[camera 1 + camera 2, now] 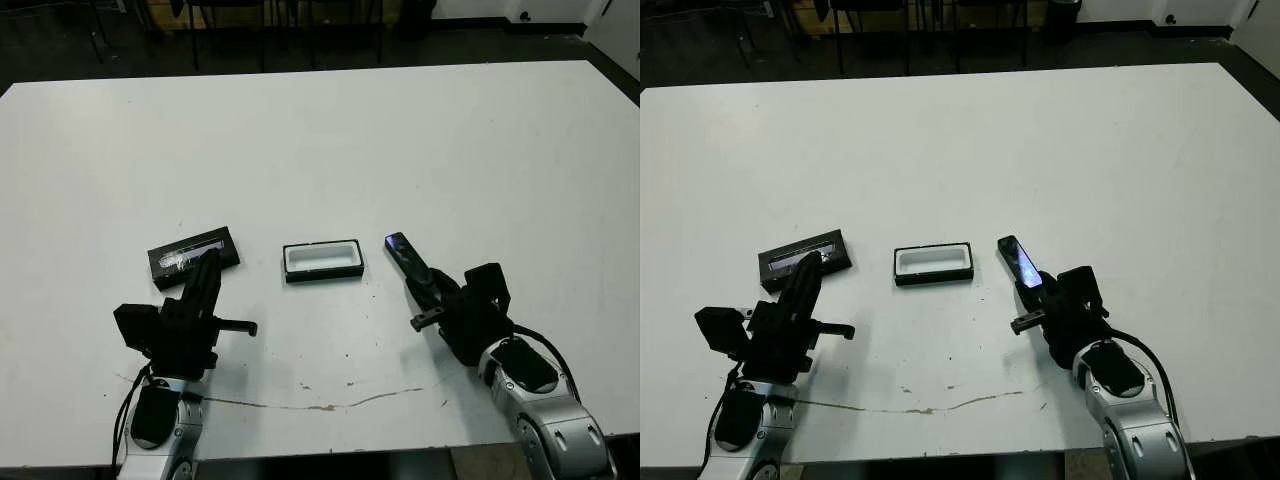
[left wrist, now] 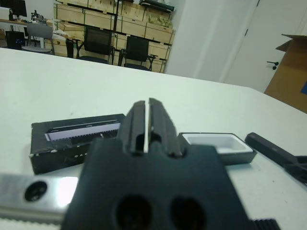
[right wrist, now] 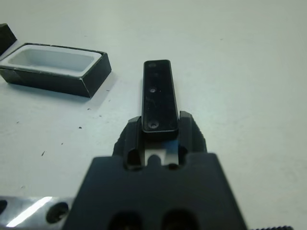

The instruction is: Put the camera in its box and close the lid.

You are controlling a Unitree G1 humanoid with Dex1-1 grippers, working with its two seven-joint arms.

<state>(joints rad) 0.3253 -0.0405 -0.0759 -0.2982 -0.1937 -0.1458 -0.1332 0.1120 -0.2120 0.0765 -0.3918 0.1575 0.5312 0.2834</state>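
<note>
The camera (image 3: 159,97), a slim black bar with small pale lens spots, is clamped at its near end in the right end effector (image 3: 160,132) and juts forward from it. The box (image 1: 322,260), a shallow open black tray with white lining, lies between both end effectors. The lid (image 1: 194,254), glossy black with silvery print, lies flat just ahead of the left end effector (image 2: 146,120).

One white table (image 1: 400,130); on it one box (image 1: 322,260), a white-lined tray near the middle; one lid (image 1: 194,256) to its left; one camera (image 1: 406,257) to its right; two grippers, the left gripper (image 1: 208,272) and the right gripper (image 1: 432,295), at the near edge.
</note>
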